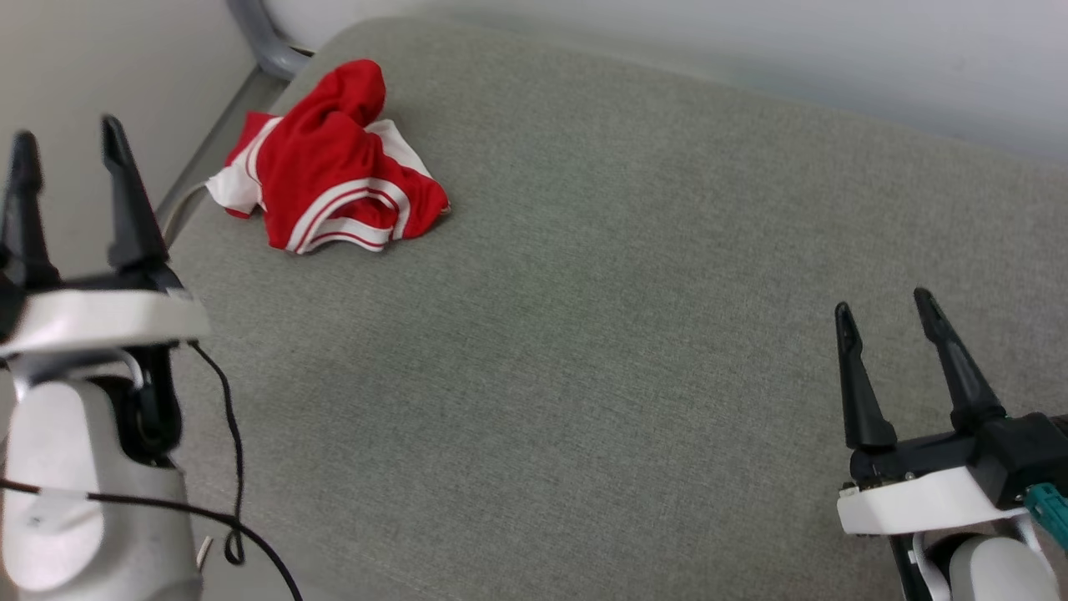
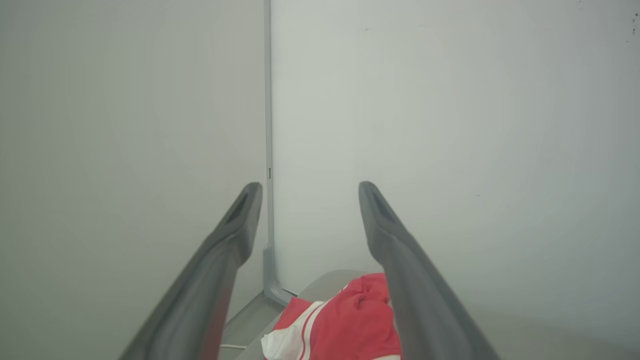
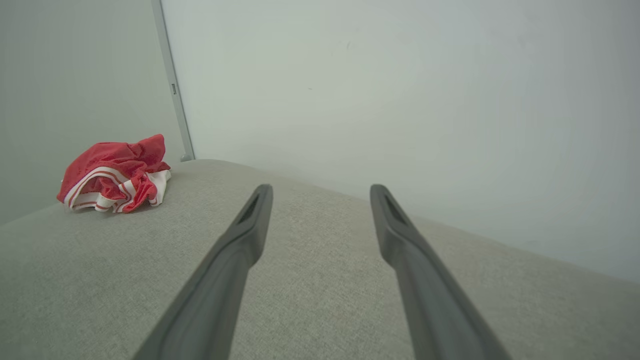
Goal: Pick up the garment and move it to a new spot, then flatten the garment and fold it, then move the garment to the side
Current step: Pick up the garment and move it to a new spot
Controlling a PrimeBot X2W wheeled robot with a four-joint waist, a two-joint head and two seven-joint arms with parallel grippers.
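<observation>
**Head view.** We see the garment lying in a crumpled heap at the far left corner of the grey fabric-covered worktop. Its red body is uppermost, with white fabric and red-white striped trim showing along the near side. The left hand stands at the left edge of the view, fingers spread wide with nothing between them, clear of the garment. The right hand stands at the lower right over the worktop, fingers likewise spread wide and empty, well apart from the garment. A black cable loops down beside the left wrist. A grey post runs behind the corner where the garment lies.

**Left wrist view.** We look along the left hand, whose two fingers stand far apart and hold nothing. The garment shows low in the view between the fingers, partly hidden by the right-side finger, and neither finger touches it. The post rises against a pale wall.

**Right wrist view.** The right hand points across the bare worktop, its fingers wide apart and empty. The garment sits at the far left, near the foot of the post.
</observation>
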